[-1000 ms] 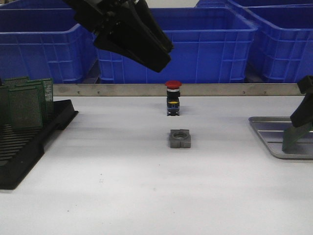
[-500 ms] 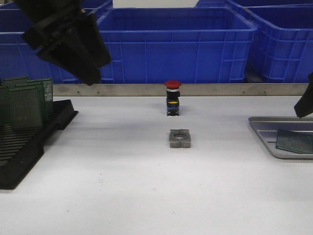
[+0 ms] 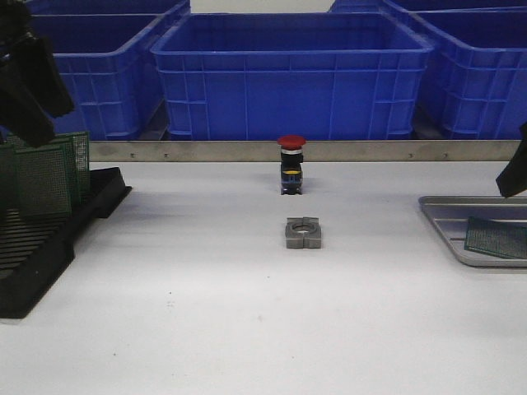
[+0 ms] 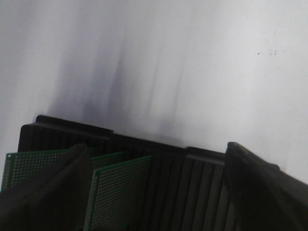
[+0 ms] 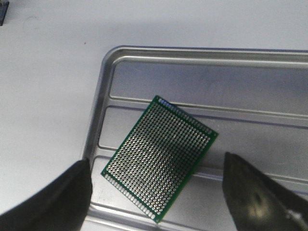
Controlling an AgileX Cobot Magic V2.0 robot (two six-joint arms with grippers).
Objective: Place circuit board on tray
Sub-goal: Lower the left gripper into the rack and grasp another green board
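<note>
Front view faces bins (image 3: 292,74); wrist views look down.

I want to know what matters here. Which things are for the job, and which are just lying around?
For the job:
- board, lying flat in the tray
- tray
- rack with more boards
- right gripper, open above the tray
- left gripper, open over the rack

Just lying about:
- red button
- metal block
- blue bins
</note>
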